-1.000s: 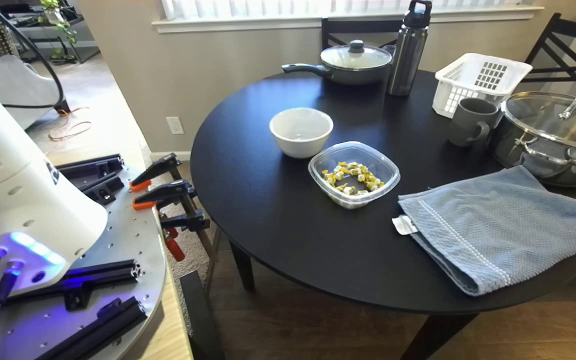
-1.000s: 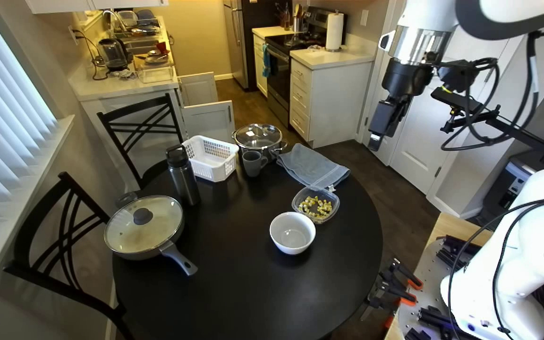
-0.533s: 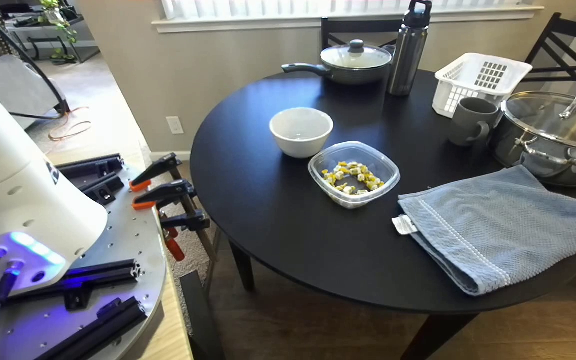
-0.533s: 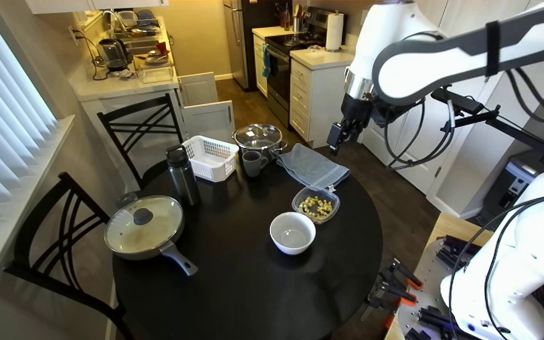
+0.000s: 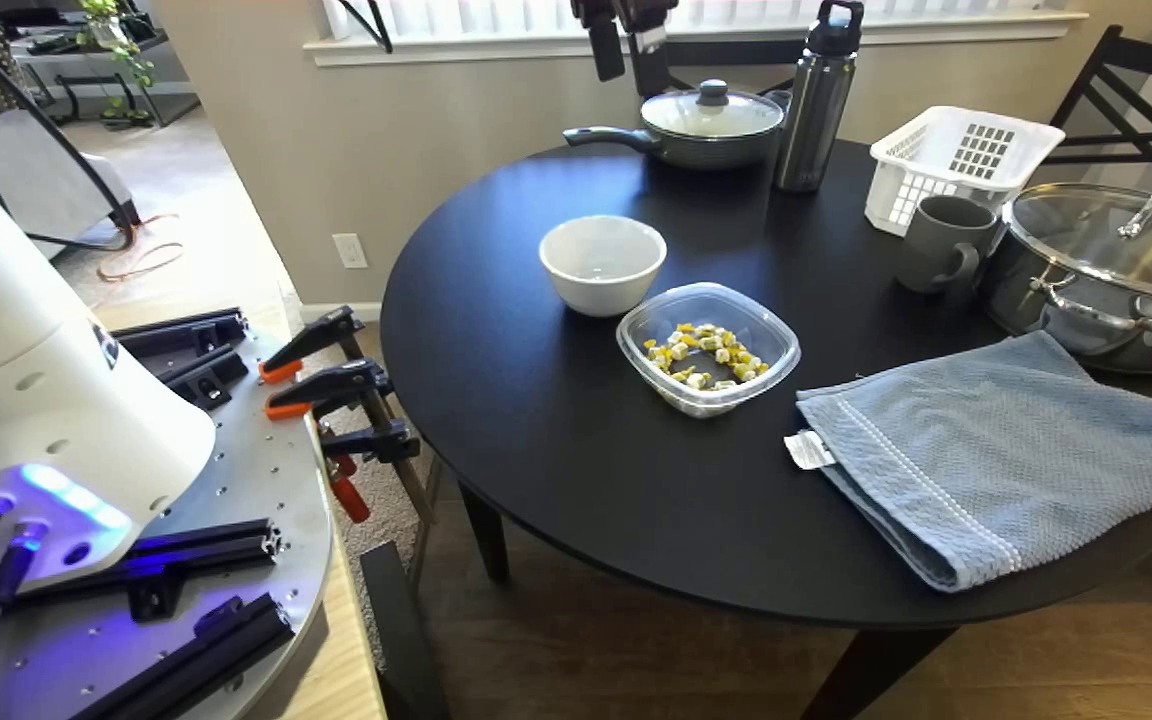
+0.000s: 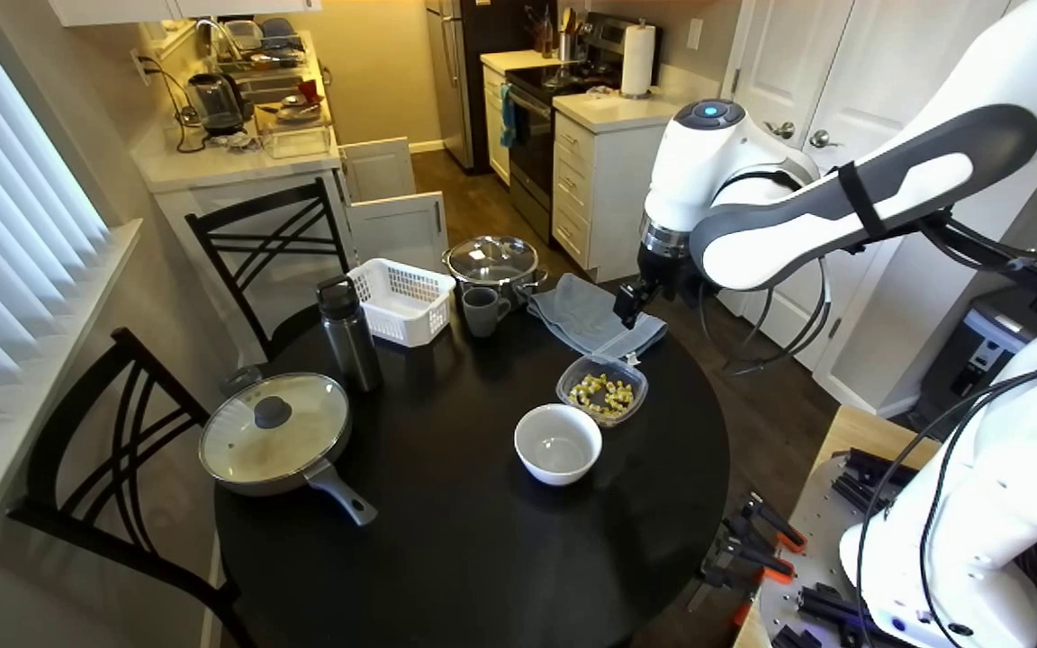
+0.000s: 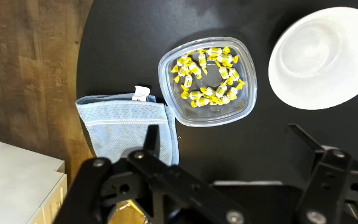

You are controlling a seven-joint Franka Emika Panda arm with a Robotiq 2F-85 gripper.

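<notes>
End effector lower than before, jaws wide apart, nearer clear candy container.

Steel bottle beside lidded pan

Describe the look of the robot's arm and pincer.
The arm is white and rounded, with dark grey panels, a black strap, a round blue light and a silver collar. A light strip glows on its base, where a black cable plugs in. The pincer is black, with round screw heads.
</notes>
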